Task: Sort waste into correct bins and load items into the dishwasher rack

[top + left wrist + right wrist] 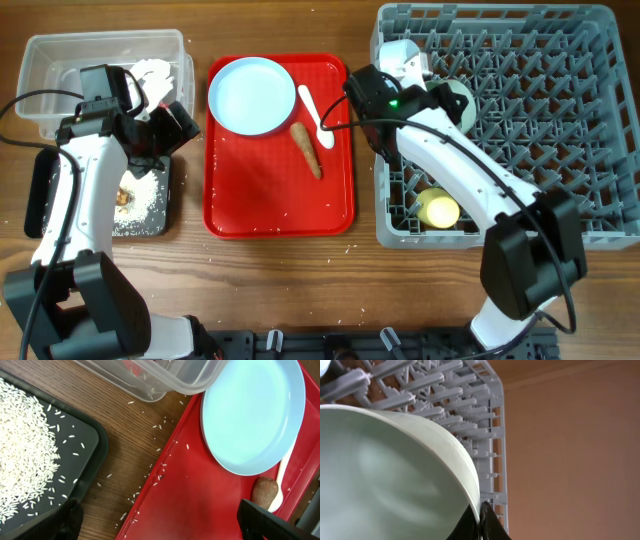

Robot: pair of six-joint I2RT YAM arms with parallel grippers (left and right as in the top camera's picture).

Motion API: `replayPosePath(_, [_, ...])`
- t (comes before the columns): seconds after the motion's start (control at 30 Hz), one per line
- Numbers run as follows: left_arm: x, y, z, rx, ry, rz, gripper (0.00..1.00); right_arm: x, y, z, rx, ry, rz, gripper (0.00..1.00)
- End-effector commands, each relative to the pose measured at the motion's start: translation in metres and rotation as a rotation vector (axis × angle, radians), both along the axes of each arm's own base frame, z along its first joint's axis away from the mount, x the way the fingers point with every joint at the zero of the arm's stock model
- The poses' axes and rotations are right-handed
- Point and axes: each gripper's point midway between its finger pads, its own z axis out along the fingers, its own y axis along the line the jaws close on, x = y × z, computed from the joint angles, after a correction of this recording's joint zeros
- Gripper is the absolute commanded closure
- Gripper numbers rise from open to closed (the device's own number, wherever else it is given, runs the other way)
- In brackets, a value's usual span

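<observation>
The grey rack (560, 120) fills the right edge of the surface (300, 290). The right hand (437, 100) is in the rack's left part, clenched on the rim of the pale green bowl (458, 100), with pegs crowding round. A whitish bowl (400, 55) sits close by and a yellow cup (440, 210) lies nearer the arm bases. Only the right wrist camera shows the pinch, dark fingers (492, 527) either side of the rim. Toward the left edge the left hand (168, 125) hangs between the clear tub (60, 60) and the black tray (150, 225), spread wide and holding nothing. Its camera shows the rice (25, 450) heaped on that tray, with stray grains on the wood. Mid-surface, the red tray (280, 205) carries the blue plate (250, 95), spoon (312, 110) and brown stick (306, 150), with its near half bare.
</observation>
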Motion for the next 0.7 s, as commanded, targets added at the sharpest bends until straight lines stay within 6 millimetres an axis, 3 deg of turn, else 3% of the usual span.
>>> replayPosePath(0.0, [0.004,0.003,0.010,0.007,-0.032,0.000,0.00,0.005,0.004,-0.015,-0.041,0.034,0.009,0.96])
replayPosePath(0.07, [0.004,0.003,0.010,0.007,-0.032,0.000,0.00,0.004,0.010,-0.015,-0.042,0.036,0.025,0.95])
replayPosePath(0.13, [0.004,0.003,0.010,0.007,-0.032,0.000,0.00,0.003,0.018,-0.015,-0.041,0.036,0.044,0.89])
replayPosePath(0.17, [0.004,0.003,0.010,0.007,-0.032,0.000,0.00,0.002,0.024,-0.018,-0.026,0.045,0.060,0.82])
replayPosePath(0.37, [0.004,0.003,0.010,0.007,-0.032,0.000,0.00,-0.006,0.053,-0.044,0.112,0.132,0.127,0.66])
replayPosePath(0.43, [0.004,0.003,0.010,0.007,-0.032,0.000,0.00,-0.010,0.061,-0.053,0.157,0.174,0.145,0.55])
replayPosePath(0.47, [0.004,0.003,0.010,0.007,-0.032,0.000,0.00,-0.012,0.067,-0.058,0.188,0.190,0.155,0.36])
replayPosePath(0.57, [0.004,0.003,0.010,0.007,-0.032,0.001,0.00,-0.015,0.078,-0.062,0.256,0.205,0.174,0.02])
replayPosePath(0.67, [0.004,0.003,0.010,0.007,-0.032,0.000,0.00,-0.015,0.090,-0.053,0.346,0.197,0.199,0.00])
